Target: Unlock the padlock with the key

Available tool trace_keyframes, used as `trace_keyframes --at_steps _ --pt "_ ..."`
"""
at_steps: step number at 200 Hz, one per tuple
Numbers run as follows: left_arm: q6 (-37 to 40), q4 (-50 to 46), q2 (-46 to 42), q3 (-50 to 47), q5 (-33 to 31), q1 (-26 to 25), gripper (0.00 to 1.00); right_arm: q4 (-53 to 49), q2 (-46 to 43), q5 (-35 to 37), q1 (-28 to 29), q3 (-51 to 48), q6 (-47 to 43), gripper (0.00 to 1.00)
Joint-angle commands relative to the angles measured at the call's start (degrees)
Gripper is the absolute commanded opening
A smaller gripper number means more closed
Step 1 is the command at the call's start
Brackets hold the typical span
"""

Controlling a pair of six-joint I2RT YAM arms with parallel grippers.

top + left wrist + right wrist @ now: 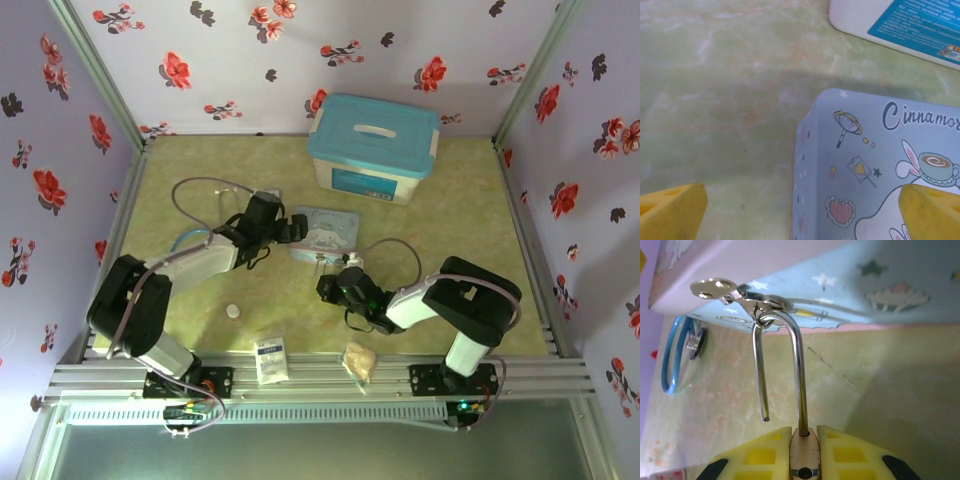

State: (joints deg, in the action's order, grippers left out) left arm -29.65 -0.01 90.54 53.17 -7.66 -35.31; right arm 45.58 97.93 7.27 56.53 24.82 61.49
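My right tool [804, 436] clamped on padlock [804, 460]; one shackle [799, 370] leg out of body, hooked through cartoon tin [850, 275] hasp [752, 301] at 12 o'clock. My left tool [802, 210] apart, straddling tin corner.

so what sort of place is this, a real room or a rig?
Most likely a staged tabletop test cell, not a home. Flower-print panel walls box in a green marbled tabletop, and an aluminium frame rail runs along the near edge.
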Motion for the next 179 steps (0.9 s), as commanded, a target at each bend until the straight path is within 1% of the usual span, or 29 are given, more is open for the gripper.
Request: trace_keyframes --at_steps 1,19,40,49,64,76,89,106,120,140,159,179 --pt "3.5 3.7 2.0 1.3 3.3 0.1 0.93 4.9 5.1 2.7 1.7 -2.2 8.3 0.14" --pt "3.8 4.2 3.6 1.8 6.0 0.0 0.84 10.1 7.4 7.0 3.2 -3.3 12.2 0.13" --pt "4.0 3.3 5.0 2.1 5.8 -0.2 0.8 15.0 11.1 7.1 3.6 -2.4 13.4 0.13" --pt "3.7 3.0 5.6 1.9 5.8 -0.3 0.78 16.6 12.6 7.4 3.9 -2.3 14.2 0.1" --pt "4.3 2.4 6.3 1.4 6.0 -0.9 0.75 21.2 14.8 9.4 4.5 -3.0 15.3 0.07" --pt "4.6 2.0 6.5 0.7 5.8 -1.2 0.7 23.6 15.9 12.4 5.3 -3.6 16.2 0.05" --pt "4.0 3.2 6.6 -0.8 6.0 -1.2 0.7 24.5 16.1 17.5 6.7 -4.1 16.3 0.02" --pt "3.5 4.3 6.3 -2.3 6.5 -1.3 0.69 21.6 14.6 19.4 7.3 -2.8 15.1 0.02" --pt "3.7 3.2 6.7 -2.2 6.4 -1.2 0.68 19.4 13.7 21.9 7.5 -2.3 16.3 0.02" --pt "3.7 2.5 7.1 -2.4 5.6 -1.2 0.67 22.5 14.6 25.1 7.5 -2.6 16.7 0.01" --pt "1.8 5.0 6.9 -4.4 5.8 -1.1 0.69 22.4 15.5 28.8 7.7 -2.5 20.4 0.0" --pt "1.3 6.9 6.5 -6.5 6.2 -1.1 0.68 28.2 17.0 31.5 8.1 -1.8 17.4 0.0"
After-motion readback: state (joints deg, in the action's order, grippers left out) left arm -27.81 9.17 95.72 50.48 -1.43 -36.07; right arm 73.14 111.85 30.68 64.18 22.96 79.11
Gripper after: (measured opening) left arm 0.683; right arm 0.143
